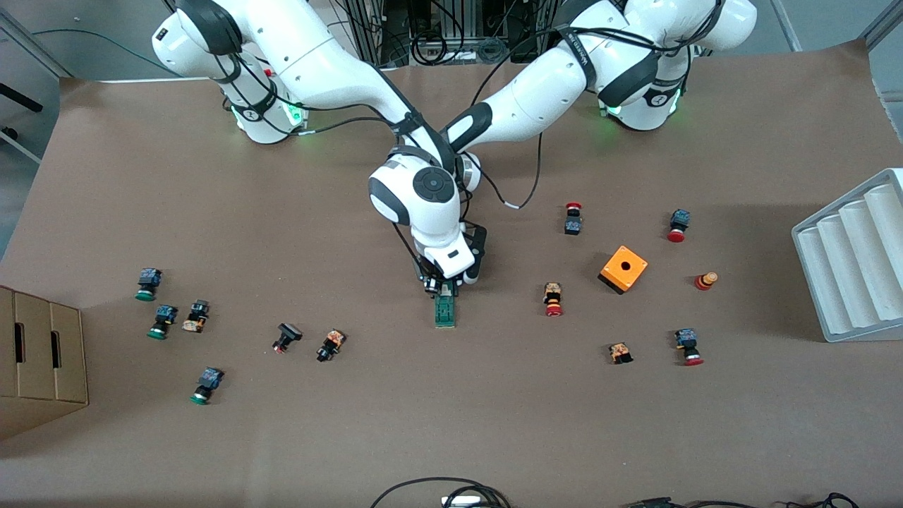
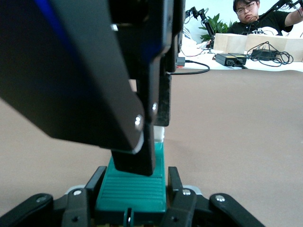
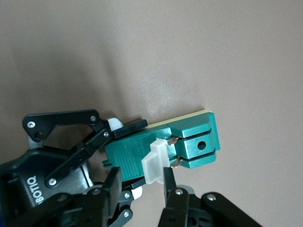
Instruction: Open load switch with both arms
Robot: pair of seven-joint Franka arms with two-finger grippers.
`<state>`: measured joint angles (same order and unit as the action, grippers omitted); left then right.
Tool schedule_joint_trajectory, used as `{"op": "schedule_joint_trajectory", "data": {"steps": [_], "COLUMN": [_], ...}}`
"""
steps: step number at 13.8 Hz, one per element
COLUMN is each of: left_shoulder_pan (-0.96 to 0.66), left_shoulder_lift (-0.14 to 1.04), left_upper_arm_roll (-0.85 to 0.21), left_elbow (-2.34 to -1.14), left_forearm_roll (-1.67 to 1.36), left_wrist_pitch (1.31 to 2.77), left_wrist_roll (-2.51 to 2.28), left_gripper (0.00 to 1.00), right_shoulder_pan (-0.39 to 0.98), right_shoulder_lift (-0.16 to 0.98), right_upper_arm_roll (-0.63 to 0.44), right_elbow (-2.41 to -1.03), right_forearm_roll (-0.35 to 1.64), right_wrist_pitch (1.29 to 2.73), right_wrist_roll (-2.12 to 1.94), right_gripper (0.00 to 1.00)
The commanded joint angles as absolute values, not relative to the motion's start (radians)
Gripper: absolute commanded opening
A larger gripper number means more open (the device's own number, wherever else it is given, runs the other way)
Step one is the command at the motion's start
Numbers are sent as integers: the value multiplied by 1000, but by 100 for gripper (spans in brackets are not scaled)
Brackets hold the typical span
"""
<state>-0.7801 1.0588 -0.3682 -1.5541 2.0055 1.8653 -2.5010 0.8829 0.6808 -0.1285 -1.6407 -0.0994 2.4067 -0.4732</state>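
Note:
The green load switch (image 1: pixel 444 310) lies flat mid-table, with its long side running toward the front camera. My left gripper (image 2: pixel 135 182) comes in low at the switch's end farther from the camera and is shut on the green body (image 2: pixel 132 191). That hold also shows in the right wrist view, where the left gripper (image 3: pixel 127 152) clamps the block (image 3: pixel 194 142). My right gripper (image 3: pixel 141 180) hangs over the switch (image 1: pixel 440 286). It is open, with its fingertips either side of the white sliding piece (image 3: pixel 154 163); one finger (image 3: pixel 168 178) is at the piece's edge and the other stands off it.
An orange box with a hole (image 1: pixel 623 269) sits toward the left arm's end, among several red-capped push buttons (image 1: pixel 553 299). Green-capped buttons (image 1: pixel 162 321) lie toward the right arm's end by a cardboard box (image 1: pixel 39 353). A grey ribbed rack (image 1: pixel 853 261) stands at the table's edge.

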Motion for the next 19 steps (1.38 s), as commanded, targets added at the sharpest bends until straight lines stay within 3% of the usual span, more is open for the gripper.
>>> {"op": "schedule_joint_trajectory", "data": {"steps": [1,19], "left_shoulder_pan": [-781,-781], "left_shoulder_lift": [1106,1106], "left_upper_arm_roll": [-373,-373], "left_elbow": [-1526,-1526], "left_forearm_roll": [2000,2000], "left_wrist_pitch": [1914,1914], "left_wrist_roll": [-2517,-2517], "left_gripper": [59,59], "right_shoulder_pan": [893,897], "right_shoulder_lift": [703,735], "right_upper_arm_roll": [-120,-120], "right_elbow": [-1654,-1652], "right_forearm_roll": [-133,-161], "right_wrist_pitch": [2431,2453], "right_wrist_roll": [-436,-416], "right_gripper": [43,38]}}
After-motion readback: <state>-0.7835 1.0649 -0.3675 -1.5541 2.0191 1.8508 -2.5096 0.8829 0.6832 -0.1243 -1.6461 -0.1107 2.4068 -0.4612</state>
